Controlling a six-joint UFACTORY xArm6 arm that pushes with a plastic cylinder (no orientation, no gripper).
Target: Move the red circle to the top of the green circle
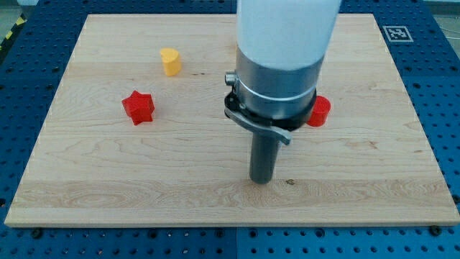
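Note:
The red circle (320,111) sits right of the board's middle, partly hidden behind the arm's body. My tip (261,180) rests on the board below and to the left of the red circle, apart from it. No green circle shows in this view; the wide white and metal arm body (282,57) covers the upper middle of the board and hides whatever lies behind it.
A red star block (138,107) lies at the view's left. A yellow heart-shaped block (170,61) lies above and right of it. The wooden board (108,187) sits on a blue perforated table. A black-and-white marker (397,33) is at the board's top right corner.

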